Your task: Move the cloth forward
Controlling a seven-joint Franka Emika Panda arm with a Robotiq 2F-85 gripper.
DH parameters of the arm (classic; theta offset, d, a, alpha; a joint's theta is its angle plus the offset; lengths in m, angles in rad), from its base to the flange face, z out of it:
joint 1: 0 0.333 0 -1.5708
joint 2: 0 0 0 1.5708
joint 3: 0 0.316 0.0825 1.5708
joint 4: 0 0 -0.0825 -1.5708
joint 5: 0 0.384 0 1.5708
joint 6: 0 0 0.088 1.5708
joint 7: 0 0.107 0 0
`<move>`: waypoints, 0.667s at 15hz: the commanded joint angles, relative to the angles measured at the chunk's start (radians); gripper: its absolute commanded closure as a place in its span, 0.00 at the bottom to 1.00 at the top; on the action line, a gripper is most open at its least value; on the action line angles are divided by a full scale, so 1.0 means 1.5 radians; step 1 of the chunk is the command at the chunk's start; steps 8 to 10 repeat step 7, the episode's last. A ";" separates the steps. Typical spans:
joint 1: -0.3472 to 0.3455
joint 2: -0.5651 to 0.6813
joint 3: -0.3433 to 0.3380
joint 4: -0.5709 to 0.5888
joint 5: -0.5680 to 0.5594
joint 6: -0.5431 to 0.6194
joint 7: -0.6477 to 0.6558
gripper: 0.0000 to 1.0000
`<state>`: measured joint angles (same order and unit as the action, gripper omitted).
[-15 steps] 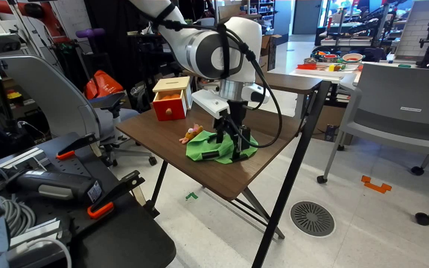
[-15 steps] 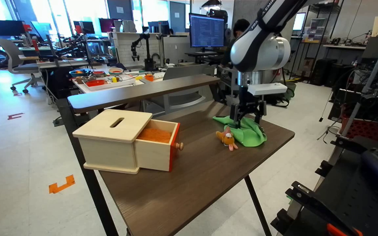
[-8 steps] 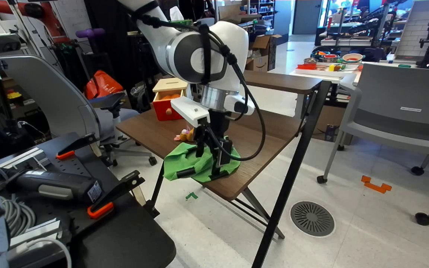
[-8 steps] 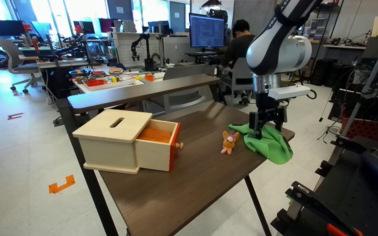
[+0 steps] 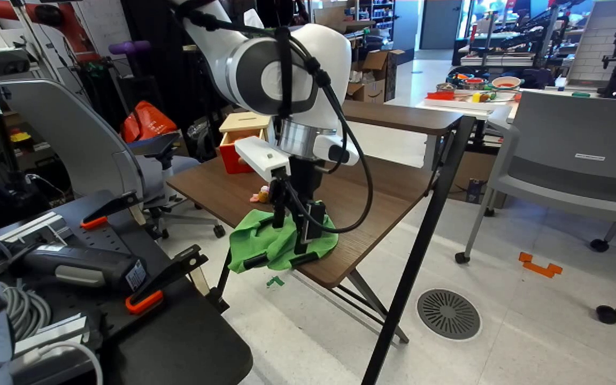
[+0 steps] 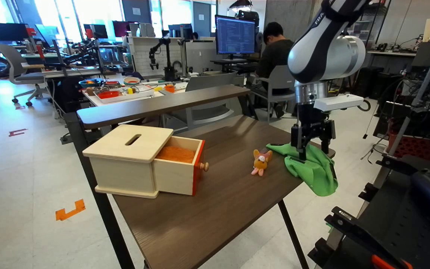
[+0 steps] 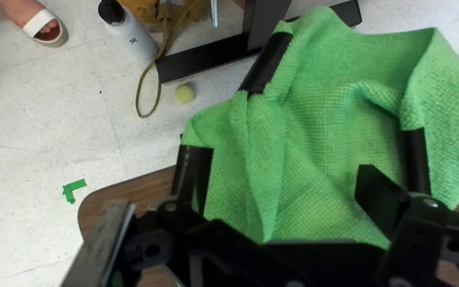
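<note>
My gripper (image 6: 314,155) is unclenched, its fingers (image 7: 377,195) spread well apart, tips down at the green cloth (image 7: 313,139) beneath them. The cloth lies rumpled at the edge of the brown, wood-grained worktop (image 6: 215,224), part of it reaching out past the rim. Its weave is coarse and nubbly, raised in soft ridges, with smooth black strips (image 7: 267,61) along its border. Over the cloth, my white arm (image 6: 299,59) shows the letters "FRA", all I can read there.

Just beside the cloth sits a small orange and pink toy (image 6: 261,162). Farther along the worktop from the cloth stands a squared box (image 6: 121,173) of pale wood, an oblong slot (image 6: 133,139) cut in its lid (image 6: 108,145). Its drawer (image 6: 174,179), pulled partway out, has a red front with a round wooden knob (image 6: 205,166) and holds orange, fuzzy-looking material (image 6: 175,154).

Down on the floor (image 7: 54,119), out past the cloth's overhanging part, I see a pale bottle (image 7: 136,38) with a black cap (image 7: 111,12); the dark logo (image 7: 133,40) on its side is too small for me to make out. A yellowish ball (image 7: 185,93) lies out there as well. Well away from the cloth, in an exterior view, a cardboard box (image 5: 369,92) bears a printed curved mark, and a grey chair (image 5: 586,133) has a white label (image 5: 590,157) across its back, too tiny to read
</note>
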<state>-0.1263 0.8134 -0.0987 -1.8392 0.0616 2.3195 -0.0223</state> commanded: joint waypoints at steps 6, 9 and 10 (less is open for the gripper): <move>-0.029 -0.210 0.029 -0.129 0.019 0.036 -0.063 0.00; -0.015 -0.120 0.013 -0.047 0.002 0.011 -0.027 0.00; -0.015 -0.120 0.013 -0.047 0.002 0.011 -0.027 0.00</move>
